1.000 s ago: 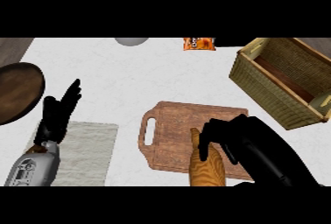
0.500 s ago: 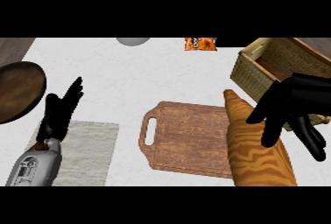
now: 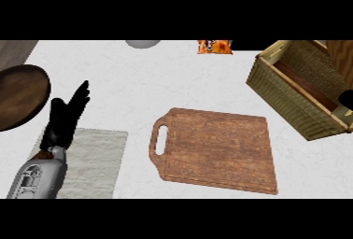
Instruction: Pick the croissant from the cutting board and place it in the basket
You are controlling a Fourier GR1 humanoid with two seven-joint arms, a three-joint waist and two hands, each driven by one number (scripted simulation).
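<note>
On the white table [image 3: 138,79]: bare cutting board [image 3: 217,149], basket [image 3: 303,88] at right, dark plate [image 3: 21,95] and grey cloth [image 3: 93,161] at left. Left robot hand [image 3: 66,116] resting with straight fingers. Right robot hand [image 3: 347,100] barely visible at the edge; cannot tell its state.

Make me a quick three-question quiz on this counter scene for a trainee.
1. True or false: a croissant lies on the cutting board.
2. The basket stands: A) to the right of the board, B) to the left of the board, C) on the board.
3. Which hand shows open near the grey mat?

Key: 1 false, the board is bare. 2 A. 3 the left hand.
</note>
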